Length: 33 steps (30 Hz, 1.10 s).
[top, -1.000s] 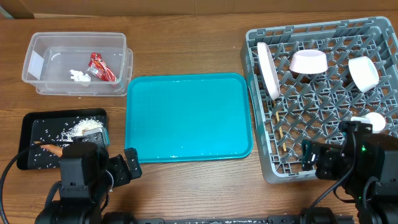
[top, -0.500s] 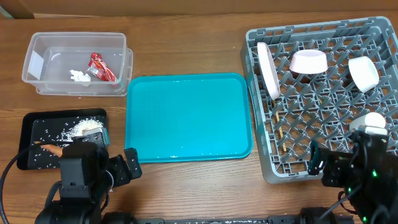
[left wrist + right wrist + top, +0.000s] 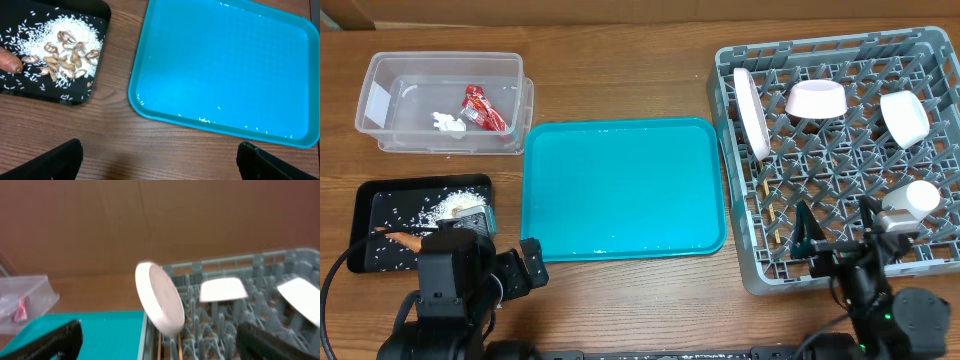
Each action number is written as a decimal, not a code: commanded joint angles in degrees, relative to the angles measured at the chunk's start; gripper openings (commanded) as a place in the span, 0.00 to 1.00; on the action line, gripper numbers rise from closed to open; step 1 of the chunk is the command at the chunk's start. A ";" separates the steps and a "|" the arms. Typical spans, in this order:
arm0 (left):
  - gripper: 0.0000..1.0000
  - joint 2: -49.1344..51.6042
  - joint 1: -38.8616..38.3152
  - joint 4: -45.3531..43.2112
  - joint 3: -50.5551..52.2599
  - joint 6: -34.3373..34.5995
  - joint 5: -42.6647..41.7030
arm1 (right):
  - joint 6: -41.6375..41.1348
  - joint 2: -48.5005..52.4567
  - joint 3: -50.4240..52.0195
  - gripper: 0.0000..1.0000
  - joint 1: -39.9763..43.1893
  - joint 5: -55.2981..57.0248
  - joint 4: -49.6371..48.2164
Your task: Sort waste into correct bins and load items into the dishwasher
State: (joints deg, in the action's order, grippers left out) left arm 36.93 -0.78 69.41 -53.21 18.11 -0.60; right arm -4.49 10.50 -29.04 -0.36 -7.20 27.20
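Left pincer (image 3: pixel 160 162), right pincer (image 3: pixel 160 341) spread. Left wrist view alone resolves brown scraps (image 3: pixel 67 54) amid rice (image 3: pixel 75 29).

L arm (image 3: pixel 448 285) sits folded at near-left edge, base & wrist bunched together. L gripper (image 3: pixel 523 268) pokes out to the right of it, well above the table, camera facing down. Jaws spread wide, nothing between; its fingertips (image 3: pixel 62 159) show only at the bottom corners of the wrist view. R arm (image 3: pixel 885 305) is at near-right edge. R gripper (image 3: pixel 836 228) points toward the far side, approx level. Jaws also gaping w/ nothing between, both dark fingers (image 3: pixel 804 232) raised.
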 commanded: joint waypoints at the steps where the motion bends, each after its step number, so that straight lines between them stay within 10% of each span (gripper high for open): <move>1: 1.00 0.09 -0.37 0.02 0.31 0.76 0.81 | 0.11 -4.44 8.98 1.00 0.00 -0.39 -10.08; 9: 1.00 0.09 -0.37 0.02 0.31 0.76 0.81 | 0.24 -10.34 26.38 1.00 0.00 -1.20 -28.02; 33: 1.00 0.09 -0.37 0.02 0.31 0.76 0.81 | 0.02 -10.34 28.55 1.00 0.00 -1.92 -23.23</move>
State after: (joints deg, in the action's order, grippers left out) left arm 36.93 -0.78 69.43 -53.17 18.11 -0.60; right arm -4.45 0.84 -1.06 -0.36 -8.80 4.38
